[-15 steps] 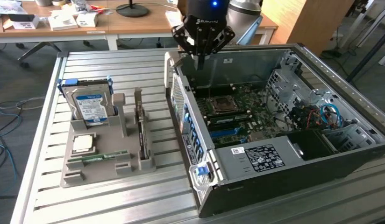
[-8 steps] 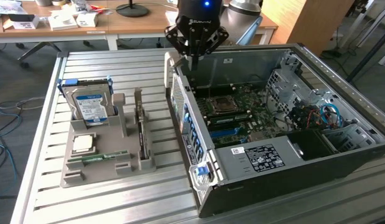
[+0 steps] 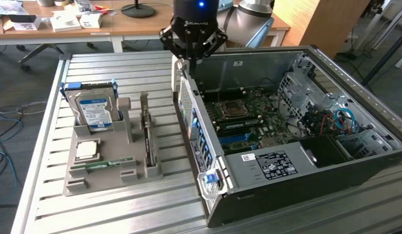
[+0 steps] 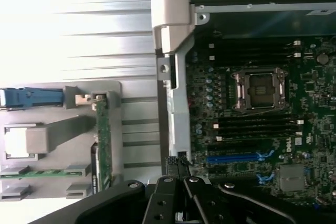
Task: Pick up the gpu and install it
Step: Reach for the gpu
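Gripper [image 3: 190,62], fingers together and apparently empty, hovers over the computer case [image 3: 195,127] wall; the gpu [image 3: 148,139] stands in the grey holder [image 3: 80,181].

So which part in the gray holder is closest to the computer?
The gpu, the thin dark card standing on edge; the blue-labelled hard drive and green memory stick sit farther from the computer.

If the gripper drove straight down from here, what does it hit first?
Probably the top edge of the computer case wall, near its corner. The gripper hangs right over that edge, but depth is unclear, so it might just clear it.
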